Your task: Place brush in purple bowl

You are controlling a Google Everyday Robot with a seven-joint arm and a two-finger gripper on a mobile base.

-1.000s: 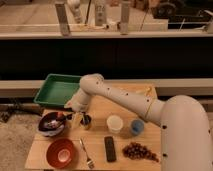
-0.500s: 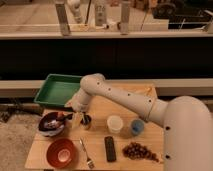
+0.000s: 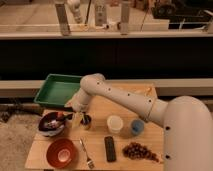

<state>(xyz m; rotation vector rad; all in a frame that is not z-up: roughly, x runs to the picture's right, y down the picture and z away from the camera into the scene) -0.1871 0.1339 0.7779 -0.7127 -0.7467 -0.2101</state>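
Purple bowl [image 3: 47, 132] at the left edge of the worktop [image 3: 97, 136]. Inside it, toward its right rim: brush [image 3: 61, 118], orange-red and whitish parts showing. Just right of the purple bowl, low over the worktop: gripper [image 3: 83, 120]. Spread open; cannot tell whether touching the brush. Behind the purple bowl: green tray [image 3: 56, 91]. In front of it: orange bowl [image 3: 62, 153]. Further right of the purple bowl, past the gripper: white cup [image 3: 115, 123], then blue cup [image 3: 136, 126].
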